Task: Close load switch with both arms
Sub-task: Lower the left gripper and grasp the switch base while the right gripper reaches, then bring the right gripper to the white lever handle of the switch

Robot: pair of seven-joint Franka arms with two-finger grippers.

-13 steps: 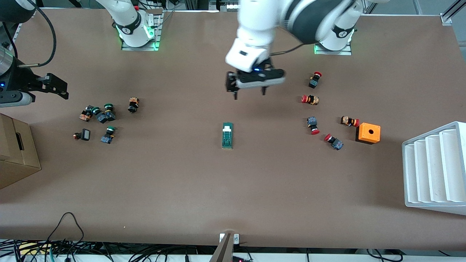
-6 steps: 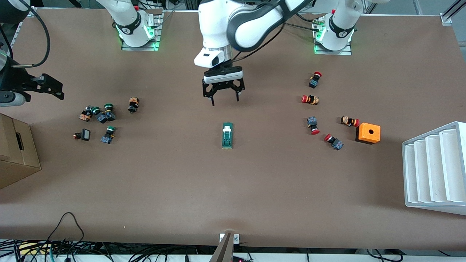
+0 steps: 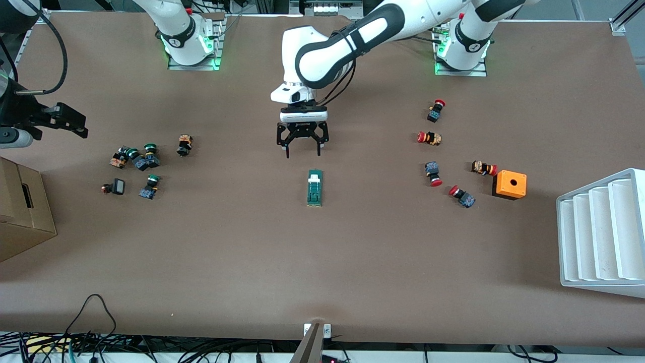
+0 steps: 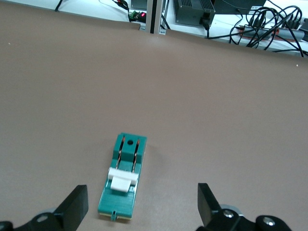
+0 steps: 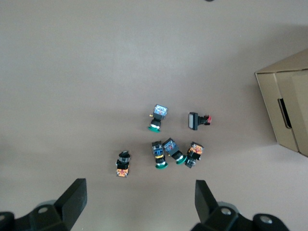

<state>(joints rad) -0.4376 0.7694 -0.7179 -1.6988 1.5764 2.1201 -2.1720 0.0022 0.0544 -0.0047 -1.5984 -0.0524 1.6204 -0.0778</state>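
Observation:
The load switch is a narrow dark-green block lying flat at the table's middle, its white tab at the end toward the robots' bases. My left gripper hangs open over the table just off that tab end, fingers slanting down toward the table's front edge and empty. In the left wrist view the load switch lies low between the spread fingers of the left gripper, untouched. My right gripper waits high at the right arm's end of the table. In the right wrist view the right gripper is open and empty.
Green-capped push buttons lie clustered under the right gripper, beside a cardboard box. Red-capped buttons, an orange box with a hole and a white slotted rack sit toward the left arm's end.
The left arm swung toward the right arm's end and came down, turning its gripper to slant halfway between down and level, toward the switch's tab end. The right gripper shifted only slightly.

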